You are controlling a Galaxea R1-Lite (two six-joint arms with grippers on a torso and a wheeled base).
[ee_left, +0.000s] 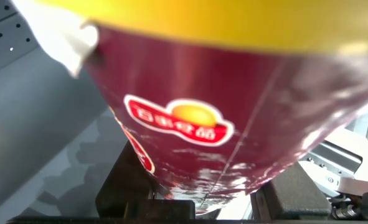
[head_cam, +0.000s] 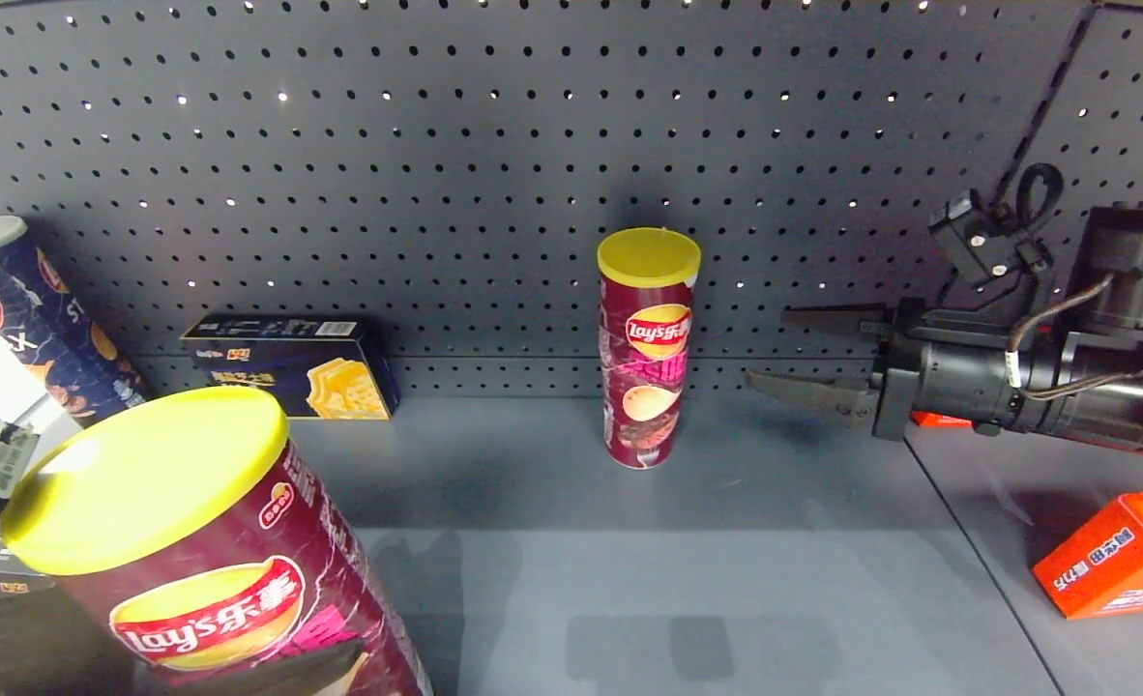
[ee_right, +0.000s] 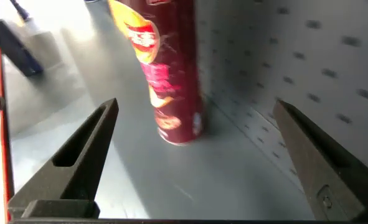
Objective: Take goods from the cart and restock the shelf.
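Holding the tilted can [head_cam: 194,541] in my left gripper [ee_left: 202,202], clamped on its body, low at the shelf's [head_cam: 726,580] front left. My right gripper [head_cam: 768,348] gapes wide, apart from the upright can [head_cam: 647,348] standing by the pegboard [head_cam: 494,145].

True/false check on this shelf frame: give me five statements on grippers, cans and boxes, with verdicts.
1. The right gripper is shut on the standing can. False: it is open, beside the can and apart from it.
2. The left gripper holds a second yellow-lidded can, the held can. True.
3. The standing can lies on its side. False: it is upright, lid on top.
4. A blue box lies against the pegboard, on the robot's left of the standing can. True.
5. The orange box sits on top of the blue box. False: it rests on the shelf at the far right.
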